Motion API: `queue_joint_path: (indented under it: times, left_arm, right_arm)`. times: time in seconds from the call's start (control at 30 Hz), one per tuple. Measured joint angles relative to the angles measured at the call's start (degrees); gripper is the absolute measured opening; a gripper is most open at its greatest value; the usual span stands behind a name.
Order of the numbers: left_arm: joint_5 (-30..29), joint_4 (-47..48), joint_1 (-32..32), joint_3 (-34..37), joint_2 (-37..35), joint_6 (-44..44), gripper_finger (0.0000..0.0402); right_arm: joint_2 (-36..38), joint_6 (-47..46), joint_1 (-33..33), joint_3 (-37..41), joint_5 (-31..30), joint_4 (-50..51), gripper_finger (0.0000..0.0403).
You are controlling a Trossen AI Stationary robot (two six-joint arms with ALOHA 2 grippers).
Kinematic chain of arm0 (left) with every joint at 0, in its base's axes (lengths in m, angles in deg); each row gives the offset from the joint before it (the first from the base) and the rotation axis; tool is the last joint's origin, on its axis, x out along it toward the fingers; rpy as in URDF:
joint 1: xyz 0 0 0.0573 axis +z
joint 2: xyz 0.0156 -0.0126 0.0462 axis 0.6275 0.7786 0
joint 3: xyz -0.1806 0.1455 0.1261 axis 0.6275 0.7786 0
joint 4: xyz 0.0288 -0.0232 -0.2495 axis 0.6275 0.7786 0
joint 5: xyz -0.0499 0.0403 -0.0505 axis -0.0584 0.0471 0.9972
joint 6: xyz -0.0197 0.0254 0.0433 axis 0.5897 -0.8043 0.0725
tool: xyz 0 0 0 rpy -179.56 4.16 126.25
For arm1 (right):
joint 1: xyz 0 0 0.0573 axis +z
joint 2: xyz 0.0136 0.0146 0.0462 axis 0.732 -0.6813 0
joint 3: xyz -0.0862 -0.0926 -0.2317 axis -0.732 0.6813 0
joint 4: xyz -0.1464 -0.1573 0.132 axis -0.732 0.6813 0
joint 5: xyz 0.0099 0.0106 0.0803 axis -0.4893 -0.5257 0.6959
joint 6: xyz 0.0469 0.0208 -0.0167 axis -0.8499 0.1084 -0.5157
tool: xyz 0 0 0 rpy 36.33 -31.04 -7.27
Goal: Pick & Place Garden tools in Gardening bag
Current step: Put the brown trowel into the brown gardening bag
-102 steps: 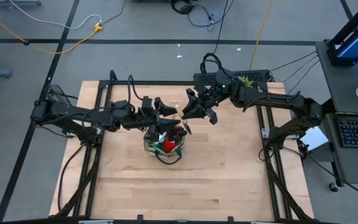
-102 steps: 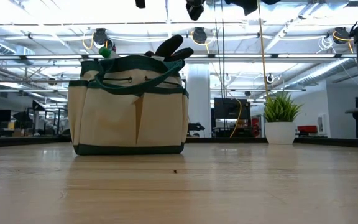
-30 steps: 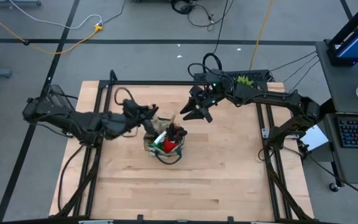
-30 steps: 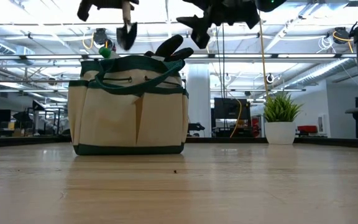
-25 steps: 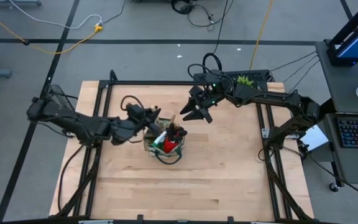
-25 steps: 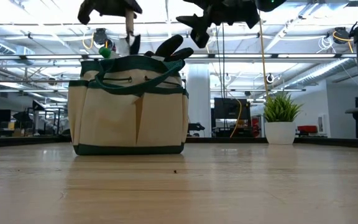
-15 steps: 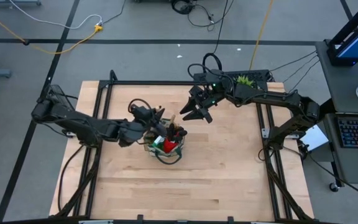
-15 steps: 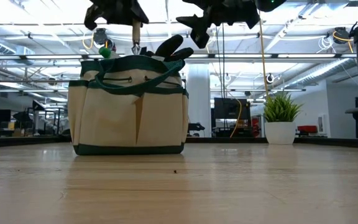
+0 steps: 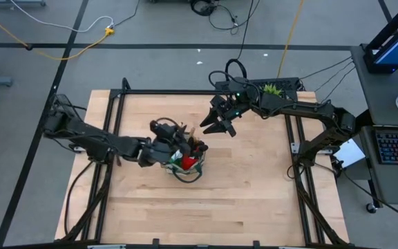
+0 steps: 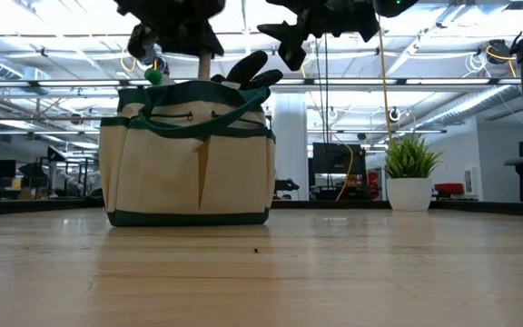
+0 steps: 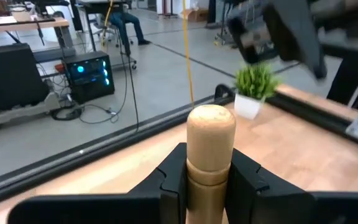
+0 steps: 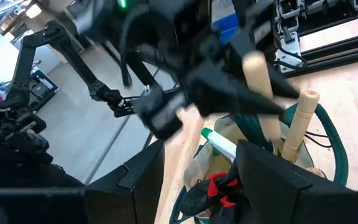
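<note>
The left gripper (image 9: 173,144) is directly above the gardening bag (image 10: 187,153), which stands upright near the middle of the wooden tabletop (image 9: 254,187). Its jaws are clenched on the light wooden handle of a trowel (image 11: 211,149), and the handle stands upright between the two dark fingers (image 11: 174,177); the metal part of the trowel is hidden, so I cannot tell how deep it is in the bag. In the bag there are already a red-and-black glove (image 12: 219,186), a green-and-white item (image 12: 221,143) and another wooden-handled tool (image 12: 300,121) that leans against the rim. The right gripper (image 9: 216,124) hangs in the air just beside the bag, toward the back of the tabletop, with its jaws released and holding nothing. A small potted plant (image 10: 410,173) stands at the back edge of the tabletop, right of the middle, well apart from the bag.
</note>
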Motion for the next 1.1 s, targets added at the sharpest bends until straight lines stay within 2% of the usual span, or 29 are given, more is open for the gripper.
queue_joint_path:
  times: [0.27,0.4,0.53,0.67,0.83,0.97,1.1]
  left_arm:
    - [1.0,0.8,0.0,0.0,4.1,5.7,0.0064]
    - [2.9,4.9,0.3,0.0,4.1,12.0,0.0067]
    - [3.0,7.3,0.1,0.0,4.1,15.5,0.0115]
    - [3.0,6.7,-1.1,0.0,3.2,14.3,0.0166]
    - [3.0,6.7,-2.3,0.0,1.5,10.7,0.0208]
    - [2.7,6.5,-2.7,0.0,-1.2,7.7,0.0228]
    - [-1.1,4.3,-2.4,0.0,-4.3,3.2,0.0233]
  right_arm:
    - [0.0,-0.4,0.0,0.0,0.2,0.0,0.0190]
    - [0.0,-0.4,0.1,0.0,0.2,0.0,0.0188]
    - [0.0,-0.4,0.1,0.0,0.4,0.0,0.0189]
    - [0.0,-0.4,0.1,0.0,0.4,0.1,0.0191]
    - [0.0,-0.4,0.1,0.0,0.4,0.1,0.0188]
    - [0.0,-0.4,0.1,0.0,0.4,0.1,0.0190]
    - [0.0,-0.4,0.1,0.0,0.4,0.1,0.0191]
